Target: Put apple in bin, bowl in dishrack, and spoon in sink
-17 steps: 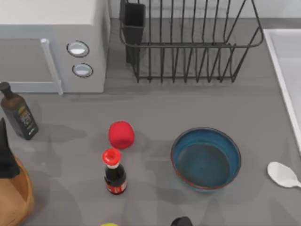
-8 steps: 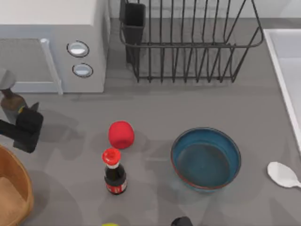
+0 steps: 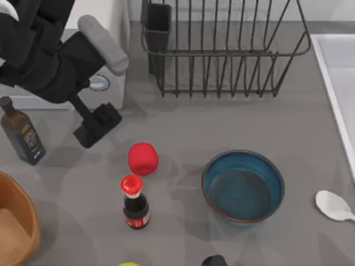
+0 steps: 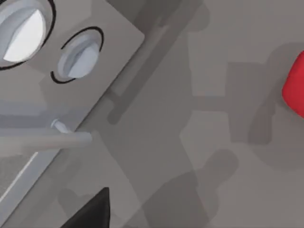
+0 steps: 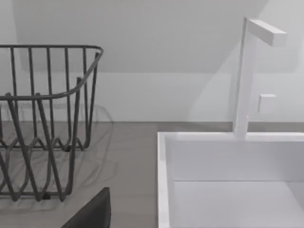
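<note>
Grey bench [image 3: 183, 124] fills the top view. Left claw [image 3: 97, 124] hangs over it just in front of the white microwave [image 3: 113, 83], up and to the left of the apple [image 3: 143, 158] and apart from it; whether it is released or clenched cannot be told. The apple lies near the middle-left of the bench, just behind a red-capped sauce bottle [image 3: 135, 202]. The blue bowl [image 3: 243, 187] sits upright to the right of the apple, well apart from it. The white spoon [image 3: 334, 205] lies at the right edge, near the bowl and beside the sink [image 3: 335, 61], which runs along the right side. The dishrack [image 3: 222, 50] stands at the back, its dark utensil cup [image 3: 157, 25] at the left corner. The wicker bin [image 3: 19, 227] shows at the lower left corner. A dark oil bottle [image 3: 22, 136] stands at the left, behind the bin.

From the left wrist view, the microwave's two round knobs [image 4: 76, 57] and its handle [image 4: 47, 140] appear, with the red edge of the apple [image 4: 295, 90] at the frame's side and a dark finger tip [image 4: 92, 213] at the edge.

From the right wrist view, the dishrack [image 5: 47, 118] stands next to the sink [image 5: 228, 175], whose white tap [image 5: 247, 71] rises at the basin's far rim. A dark finger tip of the right claw [image 5: 92, 213] shows at the frame's edge; its state cannot be told.
</note>
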{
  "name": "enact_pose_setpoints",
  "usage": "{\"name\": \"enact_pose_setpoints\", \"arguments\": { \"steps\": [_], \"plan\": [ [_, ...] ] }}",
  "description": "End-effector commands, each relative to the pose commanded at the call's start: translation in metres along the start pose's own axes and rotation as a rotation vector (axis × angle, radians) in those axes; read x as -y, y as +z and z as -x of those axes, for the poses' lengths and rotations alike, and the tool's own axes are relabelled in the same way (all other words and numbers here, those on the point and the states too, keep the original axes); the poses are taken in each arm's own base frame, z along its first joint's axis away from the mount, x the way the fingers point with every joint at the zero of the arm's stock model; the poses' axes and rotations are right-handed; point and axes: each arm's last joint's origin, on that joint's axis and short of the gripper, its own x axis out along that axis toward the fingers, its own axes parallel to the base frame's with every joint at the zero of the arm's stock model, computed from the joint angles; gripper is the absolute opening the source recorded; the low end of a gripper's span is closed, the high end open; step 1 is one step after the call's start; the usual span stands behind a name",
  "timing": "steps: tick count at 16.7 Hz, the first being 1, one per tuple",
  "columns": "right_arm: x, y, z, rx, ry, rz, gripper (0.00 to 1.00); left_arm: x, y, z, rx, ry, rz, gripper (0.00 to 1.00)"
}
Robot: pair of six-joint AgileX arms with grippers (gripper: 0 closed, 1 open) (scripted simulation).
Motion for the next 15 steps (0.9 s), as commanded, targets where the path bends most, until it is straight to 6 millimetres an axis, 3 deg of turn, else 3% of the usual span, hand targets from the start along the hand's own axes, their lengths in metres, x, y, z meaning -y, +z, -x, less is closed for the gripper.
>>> {"name": "enact_pose_setpoints", "arguments": {
  "steps": [4,8,11,15],
  "plan": [
    [0.0,0.0,0.0,0.0,0.0,0.0,1.0,0.007,0.045,-0.058,-0.18,-0.165,-0.195,1.0],
    [0.0,0.0,0.0,0.0,0.0,0.0,1.0,0.024,0.065,-0.104,-0.312,-0.293,-0.334,1.0],
    [0.0,0.0,0.0,0.0,0.0,0.0,1.0,0.033,0.068,-0.12,-0.363,-0.341,-0.38,1.0],
    [0.0,0.0,0.0,0.0,0.0,0.0,1.0,0.033,0.068,-0.12,-0.364,-0.342,-0.381,1.0]
  ]
}}
